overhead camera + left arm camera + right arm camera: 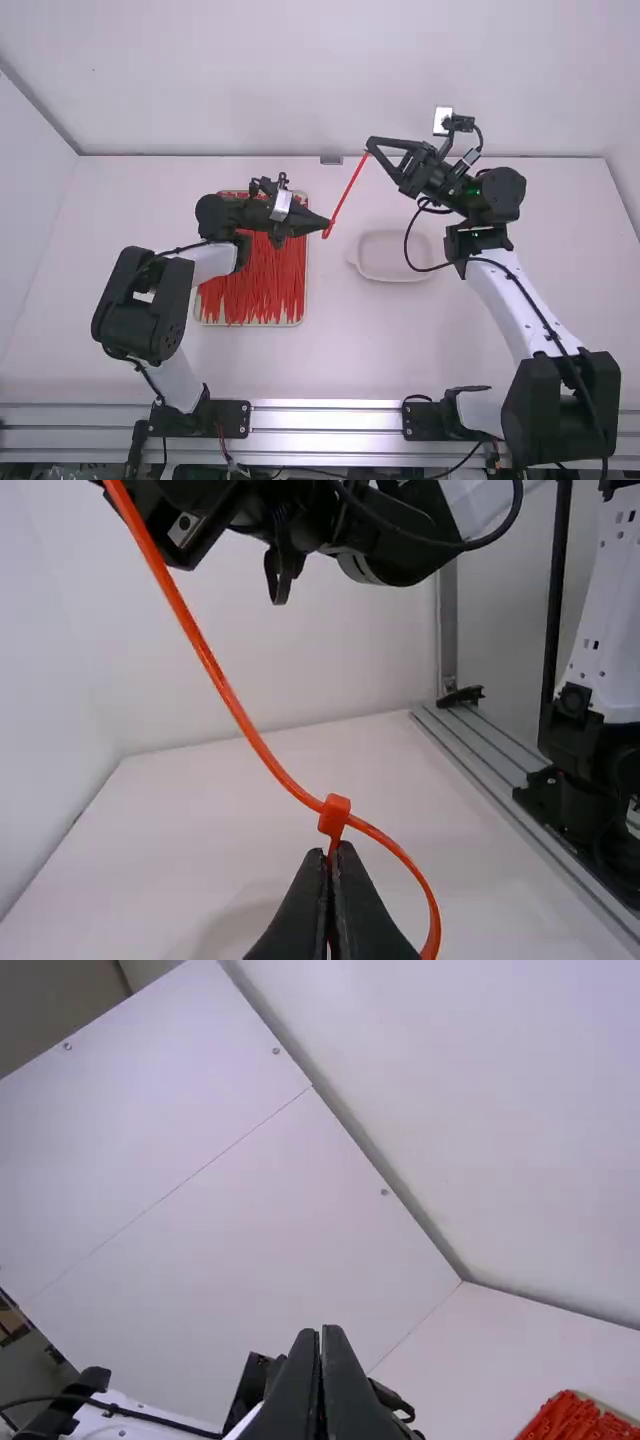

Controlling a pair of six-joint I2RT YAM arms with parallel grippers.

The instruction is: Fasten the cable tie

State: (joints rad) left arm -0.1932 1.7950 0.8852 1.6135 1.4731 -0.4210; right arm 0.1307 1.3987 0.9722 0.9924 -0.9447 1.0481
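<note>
Red nylon: the cable tie is hanging in the air between the two grippers, and both are holding it clear of the white table.

We are logging the left gripper as clenched on the tie right under its square head. In the left wrist view we are seeing its fingers pressing flat together with the strap pinched between them. Just beside those fingers the strap is curving round into a small loop, and it is appearing to pass through the head.

From the head the long part of the strap is running nearly straight, up and away, to the right gripper, which is clamping its far end. The right wrist view is showing that gripper's own fingers closed tight against each other.

Under the left arm's forearm a tray is lying on the table and holding a pile of spare red ties. We are noting the left gripper's tip sitting just past the tray's far corner in the high view. A white dish is sitting near the tray, on the right arm's side, apart from it and below the raised strap.
</note>
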